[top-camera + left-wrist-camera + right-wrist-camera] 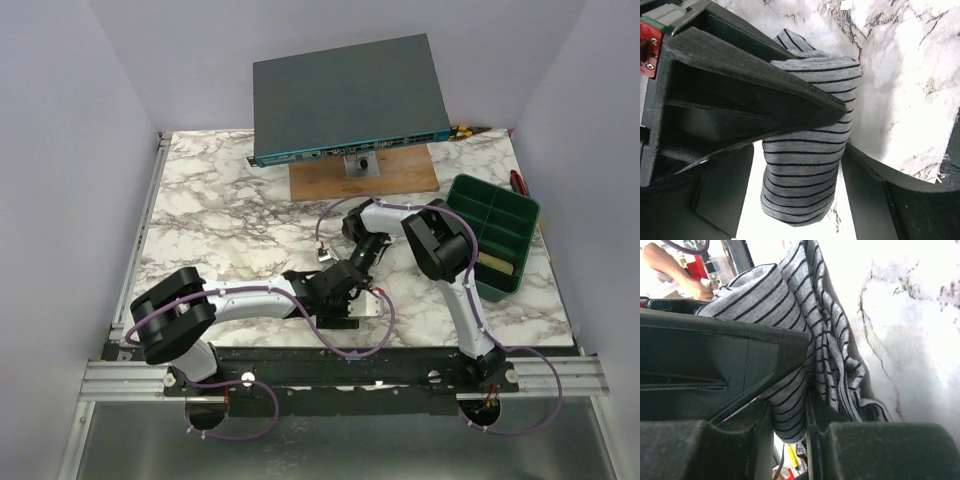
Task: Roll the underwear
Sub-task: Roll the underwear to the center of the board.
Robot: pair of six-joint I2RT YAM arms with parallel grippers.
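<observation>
1. One marble table [200,220] fills the cell. A switch [345,95] on a board [310,180] sits at the far side and a green bin [495,225] at the right edge, all well apart from the work.
2. The left arm [250,298] and right arm [440,250] both reach in to the near middle of the table, their wrists close together.
3. The underwear [805,170], grey with thin black stripes, is there between them, low over the marble. From above, the wrists hide most of it.
4. The left wrist view shows it as a fat tube. The right wrist view shows loose pleats beside it, so I'd judge the roll well begun but not finished.
5. The left gripper [845,135] is closing over the tube, one finger on top and the other against its side.
6. The right gripper [790,410] is pinched on a folded layer, with slack bunched just beside its outer finger.
7. To do this step well, I'd hold the left grip as the anchor. The right should pull the slack taut before turning, with the stripes kept parallel so the tube doesn't skew or telescope. A grip eased too early would probably let it spring open.
</observation>
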